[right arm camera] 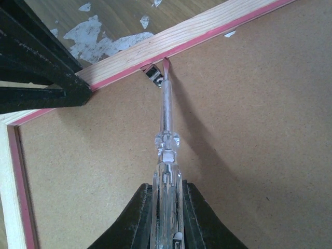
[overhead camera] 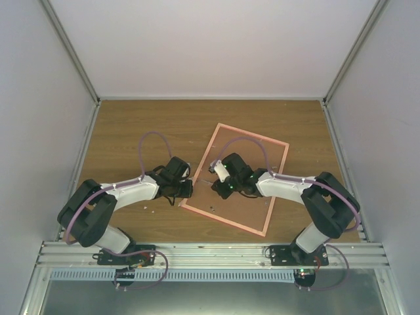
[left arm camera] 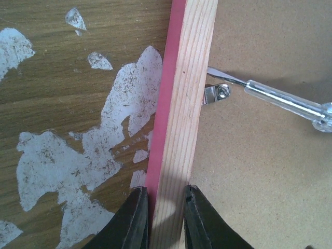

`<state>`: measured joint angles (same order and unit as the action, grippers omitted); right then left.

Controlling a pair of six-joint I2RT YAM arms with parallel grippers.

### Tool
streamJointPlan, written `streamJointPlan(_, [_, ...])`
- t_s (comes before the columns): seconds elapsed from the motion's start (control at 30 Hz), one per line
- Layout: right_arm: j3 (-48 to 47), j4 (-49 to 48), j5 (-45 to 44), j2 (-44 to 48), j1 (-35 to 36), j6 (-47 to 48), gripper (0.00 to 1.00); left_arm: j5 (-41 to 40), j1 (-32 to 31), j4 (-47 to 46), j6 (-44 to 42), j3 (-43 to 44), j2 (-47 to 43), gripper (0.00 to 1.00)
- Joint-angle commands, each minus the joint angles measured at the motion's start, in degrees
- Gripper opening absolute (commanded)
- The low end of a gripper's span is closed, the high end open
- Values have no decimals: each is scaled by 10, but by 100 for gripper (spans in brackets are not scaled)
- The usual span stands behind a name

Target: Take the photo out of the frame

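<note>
The pink-red frame [overhead camera: 262, 172] lies face down on the table, with its brown fibreboard back up. The photo is hidden under that board. My left gripper [overhead camera: 188, 189] is shut on the frame's left rail [left arm camera: 187, 104] near the near-left corner, one finger on each side of the wood [left arm camera: 165, 207]. My right gripper [overhead camera: 225, 178] is over the backing and shut on a clear-handled screwdriver [right arm camera: 167, 135]. The screwdriver's tip is just beside a small metal clip [right arm camera: 154, 75] at the inner edge of that rail. The clip [left arm camera: 218, 93] and the screwdriver [left arm camera: 280, 101] also show in the left wrist view.
The wooden table [overhead camera: 131, 131] has worn white patches [left arm camera: 62, 155] left of the frame. Grey walls enclose the table on the left, right and back. An aluminium rail [overhead camera: 210, 252] runs along the near edge.
</note>
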<state>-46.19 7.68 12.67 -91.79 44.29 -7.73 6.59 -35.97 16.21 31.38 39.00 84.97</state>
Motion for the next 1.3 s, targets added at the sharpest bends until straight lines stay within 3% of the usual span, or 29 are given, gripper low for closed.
streamJointPlan(0.0, [0,49,33,3,2,23,1,-14,-6,70,23,-18,20,18])
streamJointPlan(0.6, [4,93,9,43,3,23,1,-16,-6,78,32,-23,16,18])
streamJointPlan(0.87, [35,37,-16,116,2,9,0,2,-15,87,54,-43,-2,18])
streamJointPlan(1.13, [60,-3,-109,144,-1,-26,1,17,-52,117,98,-91,-66,18])
streamJointPlan(1.27, [69,-23,-118,138,-13,-45,1,25,-62,137,115,-102,-111,23])
